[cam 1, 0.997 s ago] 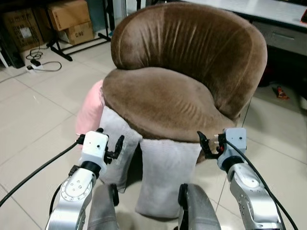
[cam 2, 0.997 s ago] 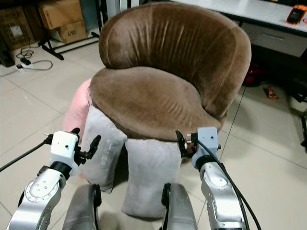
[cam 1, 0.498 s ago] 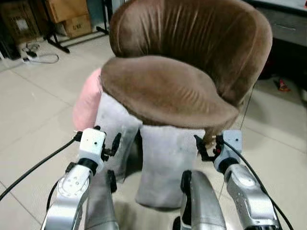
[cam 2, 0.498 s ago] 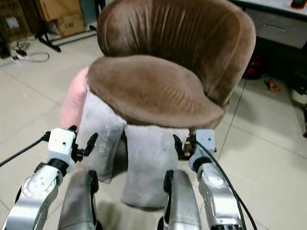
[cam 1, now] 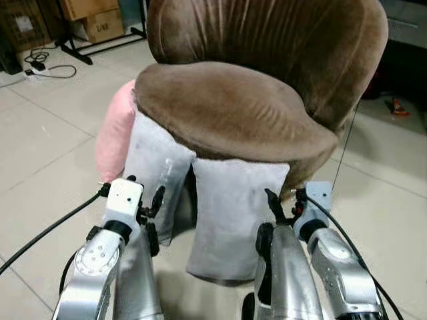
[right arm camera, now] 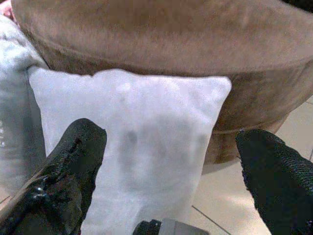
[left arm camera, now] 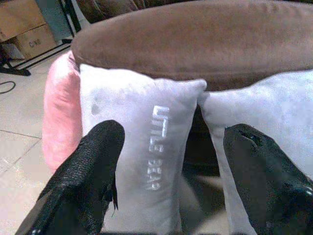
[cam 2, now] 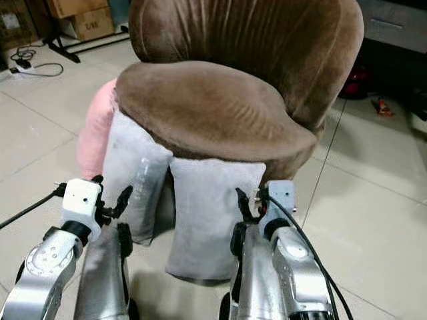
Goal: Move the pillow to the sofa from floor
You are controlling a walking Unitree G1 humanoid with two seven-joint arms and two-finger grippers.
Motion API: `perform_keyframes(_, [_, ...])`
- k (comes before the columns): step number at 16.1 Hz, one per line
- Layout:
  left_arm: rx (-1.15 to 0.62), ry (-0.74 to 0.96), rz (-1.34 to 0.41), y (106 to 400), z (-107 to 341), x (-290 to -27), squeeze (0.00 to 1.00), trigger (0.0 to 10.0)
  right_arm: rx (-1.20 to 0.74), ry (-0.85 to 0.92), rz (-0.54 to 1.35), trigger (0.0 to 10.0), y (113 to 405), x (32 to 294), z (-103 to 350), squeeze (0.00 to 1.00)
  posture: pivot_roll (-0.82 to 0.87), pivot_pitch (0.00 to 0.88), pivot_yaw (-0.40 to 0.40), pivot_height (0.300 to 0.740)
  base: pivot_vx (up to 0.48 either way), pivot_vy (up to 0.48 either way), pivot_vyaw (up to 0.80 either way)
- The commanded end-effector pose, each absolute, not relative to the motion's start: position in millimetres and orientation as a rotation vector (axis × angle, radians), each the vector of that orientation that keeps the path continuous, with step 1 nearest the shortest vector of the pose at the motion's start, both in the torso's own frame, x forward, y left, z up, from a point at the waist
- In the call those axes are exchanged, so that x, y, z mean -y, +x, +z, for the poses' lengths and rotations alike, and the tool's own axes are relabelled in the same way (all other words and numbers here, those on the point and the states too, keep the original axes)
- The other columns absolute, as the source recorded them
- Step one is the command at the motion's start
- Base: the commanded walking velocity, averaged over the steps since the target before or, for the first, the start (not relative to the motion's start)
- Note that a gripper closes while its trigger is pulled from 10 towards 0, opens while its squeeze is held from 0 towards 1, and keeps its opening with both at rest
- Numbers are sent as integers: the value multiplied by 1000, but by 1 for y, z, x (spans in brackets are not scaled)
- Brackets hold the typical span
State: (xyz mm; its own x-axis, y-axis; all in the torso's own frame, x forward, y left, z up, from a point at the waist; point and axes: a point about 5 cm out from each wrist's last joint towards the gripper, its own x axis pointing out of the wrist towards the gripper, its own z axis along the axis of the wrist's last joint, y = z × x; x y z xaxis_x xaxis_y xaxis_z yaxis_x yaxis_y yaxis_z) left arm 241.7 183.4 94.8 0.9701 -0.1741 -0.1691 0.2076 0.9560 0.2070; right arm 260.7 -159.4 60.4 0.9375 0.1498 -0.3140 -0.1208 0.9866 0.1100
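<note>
Claws (right arm camera: 166, 166) nearer grey pillow (cam 1: 233, 213), spread, empty.

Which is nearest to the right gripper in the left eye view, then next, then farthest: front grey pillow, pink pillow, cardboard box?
From the right gripper:
1. Front grey pillow, just to its left, leaning on the sofa.
2. Pink pillow, beyond the other grey pillow, on the robot's left.
3. Cardboard box, far back left.

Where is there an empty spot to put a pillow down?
The brown seat of the sofa is bare right up to its backrest. Below its front edge it is crowded: two grey pillows and a pink pillow lean there.
</note>
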Motion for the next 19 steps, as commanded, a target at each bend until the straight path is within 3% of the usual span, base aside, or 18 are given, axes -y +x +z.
perform_keyframes(1, [-145,224,-212,241,98,-182,0,10000,-326,106,148,10000,263,158,62,0,47,0,-37,341,0,0,0])
perform_keyframes(2, [-144,227,-255,241,98,-179,0,10000,-315,139,165,10000,269,152,63,1000,46,0,-31,341,0,0,0])
perform_keyframes(13, [-183,256,-506,236,109,-178,0,10000,-375,46,207,10000,338,97,68,1000,65,0,7,341,0,0,0])
perform_keyframes(14, [-185,265,-515,237,110,-179,0,10000,-389,31,192,10000,341,94,67,580,71,16,7,341,0,0,0])
perform_keyframes(15, [-187,268,-524,237,111,-179,0,10000,-401,15,186,10000,342,92,66,0,76,39,8,341,0,0,0])
perform_keyframes(19, [-212,276,-579,232,115,-178,0,10000,-499,-105,138,10000,339,82,49,0,90,136,11,341,0,0,0])
